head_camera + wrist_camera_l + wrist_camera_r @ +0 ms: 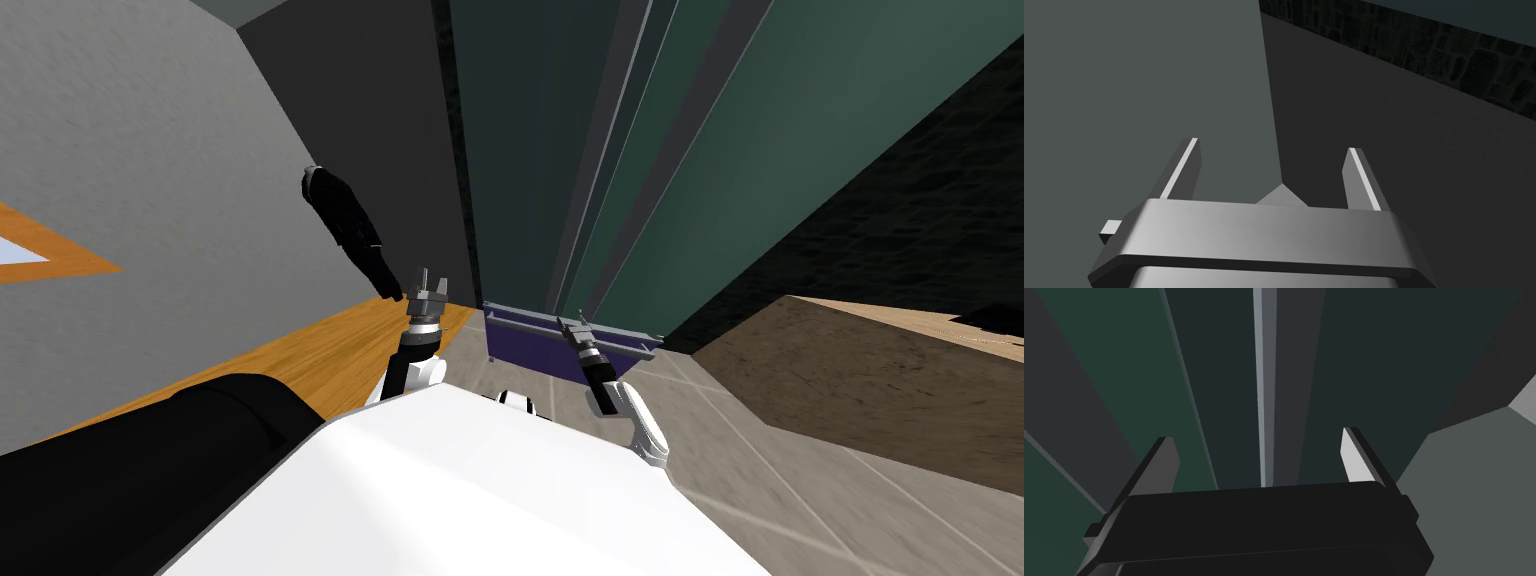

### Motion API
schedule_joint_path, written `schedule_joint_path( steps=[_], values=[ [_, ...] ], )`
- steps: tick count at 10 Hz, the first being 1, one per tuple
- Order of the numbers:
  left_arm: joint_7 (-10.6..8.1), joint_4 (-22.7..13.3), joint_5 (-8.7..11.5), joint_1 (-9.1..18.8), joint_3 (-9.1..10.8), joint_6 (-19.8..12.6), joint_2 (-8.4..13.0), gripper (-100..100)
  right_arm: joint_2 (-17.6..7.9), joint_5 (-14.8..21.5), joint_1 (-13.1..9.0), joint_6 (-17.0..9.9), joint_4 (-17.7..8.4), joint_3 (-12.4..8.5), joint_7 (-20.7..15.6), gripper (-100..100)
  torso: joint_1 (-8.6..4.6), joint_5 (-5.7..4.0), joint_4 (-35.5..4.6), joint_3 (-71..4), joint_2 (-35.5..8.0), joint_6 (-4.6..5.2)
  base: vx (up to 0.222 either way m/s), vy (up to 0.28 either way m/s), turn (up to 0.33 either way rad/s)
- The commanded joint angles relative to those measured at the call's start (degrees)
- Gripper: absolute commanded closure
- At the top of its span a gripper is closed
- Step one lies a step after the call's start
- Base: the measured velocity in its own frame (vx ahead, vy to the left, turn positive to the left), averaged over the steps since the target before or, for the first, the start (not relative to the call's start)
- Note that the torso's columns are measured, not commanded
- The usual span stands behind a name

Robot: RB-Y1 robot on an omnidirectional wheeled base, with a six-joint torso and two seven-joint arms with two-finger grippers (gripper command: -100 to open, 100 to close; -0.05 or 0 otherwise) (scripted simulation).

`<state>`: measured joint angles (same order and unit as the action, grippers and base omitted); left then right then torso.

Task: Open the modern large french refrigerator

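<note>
The refrigerator (540, 150) rises straight ahead, tall with dark teal doors, thin light grey vertical handles (600, 170) and a purple bottom drawer (525, 340). My right gripper (575, 325) is low at the drawer's top rail, right in front of the doors. In the right wrist view it (1256, 443) stands open, looking up along the doors, with a light grey handle strip (1263, 388) lined up between its fingers but beyond the tips. My left gripper (428, 285) is left of the refrigerator. In the left wrist view it (1271, 150) is open and holds nothing, facing grey walls.
A brown wooden block of furniture (880, 390) stands close on the right, on grey floor tiles (760, 470). Orange wood flooring (320, 350) runs along the left wall. A black object (345, 225) hangs by the dark grey wall left of the refrigerator.
</note>
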<state>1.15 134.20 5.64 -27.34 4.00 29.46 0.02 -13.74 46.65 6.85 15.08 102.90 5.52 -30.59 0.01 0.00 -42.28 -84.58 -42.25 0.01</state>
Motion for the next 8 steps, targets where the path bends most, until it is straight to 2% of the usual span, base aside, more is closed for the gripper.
schedule_joint_path(
  steps=[1, 8],
  values=[
    [0.00, 0.00, 0.00, 0.00, 0.00, 0.00, 0.00, 0, -1.08, 3.27, -1.49, -1.71, -2.33, 0.55, -3.23, -100, 0.09, 0.03, 0.01, -0.02, 0.03, -0.01, 0.051, 0.124, -0.025],
    [0.00, 0.00, 0.00, 0.01, 0.00, 0.00, 0.00, 0, -4.88, 14.99, -8.00, -7.41, -12.38, 2.38, -14.38, -100, -0.13, -0.03, -0.01, 0.02, -0.05, -0.01, 0.050, 0.146, -0.130]
  ],
)
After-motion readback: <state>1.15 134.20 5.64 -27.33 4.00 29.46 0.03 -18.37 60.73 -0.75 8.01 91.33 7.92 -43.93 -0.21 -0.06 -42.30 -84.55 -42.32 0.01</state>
